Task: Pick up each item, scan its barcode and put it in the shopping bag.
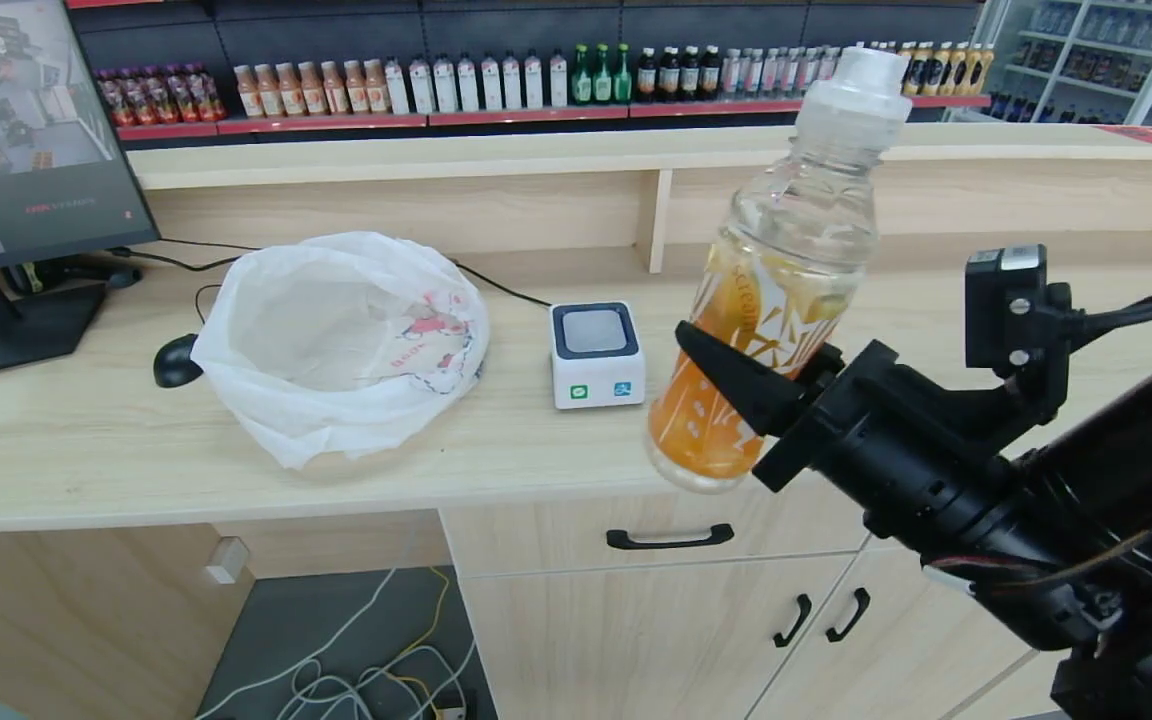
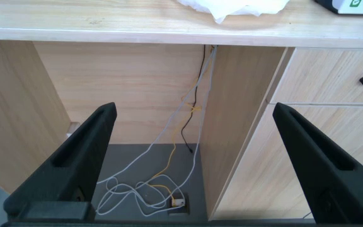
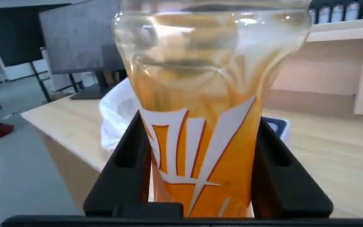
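Note:
A clear bottle of orange drink with a white cap is held above the counter's front edge, tilted slightly, to the right of the scanner. My right gripper is shut on its lower body; up close the bottle sits between the two black fingers. The white shopping bag stands open on the counter, left of the scanner. My left gripper is open, low in front of the counter, facing the space under it.
A monitor and a black mouse sit at the counter's left. Shelves of bottles line the back wall. Drawers with black handles are below the counter. Cables lie on the floor in the open bay.

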Tool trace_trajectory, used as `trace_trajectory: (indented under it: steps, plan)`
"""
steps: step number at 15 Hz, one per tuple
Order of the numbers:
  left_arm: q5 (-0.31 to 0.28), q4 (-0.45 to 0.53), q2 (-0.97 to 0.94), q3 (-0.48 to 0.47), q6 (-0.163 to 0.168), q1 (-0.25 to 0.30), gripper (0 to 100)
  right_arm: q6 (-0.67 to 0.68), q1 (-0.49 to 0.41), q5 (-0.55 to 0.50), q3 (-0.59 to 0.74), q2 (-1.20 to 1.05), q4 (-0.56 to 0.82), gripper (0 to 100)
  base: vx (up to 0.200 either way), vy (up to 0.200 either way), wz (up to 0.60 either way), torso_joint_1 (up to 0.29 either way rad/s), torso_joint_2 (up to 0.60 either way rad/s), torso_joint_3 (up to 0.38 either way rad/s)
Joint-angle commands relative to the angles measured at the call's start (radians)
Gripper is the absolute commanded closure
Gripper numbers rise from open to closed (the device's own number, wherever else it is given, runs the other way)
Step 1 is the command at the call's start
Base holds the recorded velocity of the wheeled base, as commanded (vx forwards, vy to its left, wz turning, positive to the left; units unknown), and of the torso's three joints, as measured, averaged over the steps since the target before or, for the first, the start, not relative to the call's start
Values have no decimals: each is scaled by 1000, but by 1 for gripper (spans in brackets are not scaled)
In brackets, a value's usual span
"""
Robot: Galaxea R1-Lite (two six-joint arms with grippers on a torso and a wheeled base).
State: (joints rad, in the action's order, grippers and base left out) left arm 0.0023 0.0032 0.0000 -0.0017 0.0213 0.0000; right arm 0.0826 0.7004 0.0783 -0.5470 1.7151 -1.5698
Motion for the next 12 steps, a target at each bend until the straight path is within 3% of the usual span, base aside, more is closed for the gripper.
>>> trace_trajectory:
  steps: [1,4,12]
  plan:
    - [1,0,0,0,-1,0,0,14,-142,-2,-19,-15,-1,100,0,0,0,0,0,0]
    - [1,0,0,0,0,0,0,22,-259,-2,-11,-31,-1,100,0,0,0,0,0,0]
    - [1,0,0,0,0,0,0,-7,-308,-81,79,-78,-1,100,0,0,0,0,0,0]
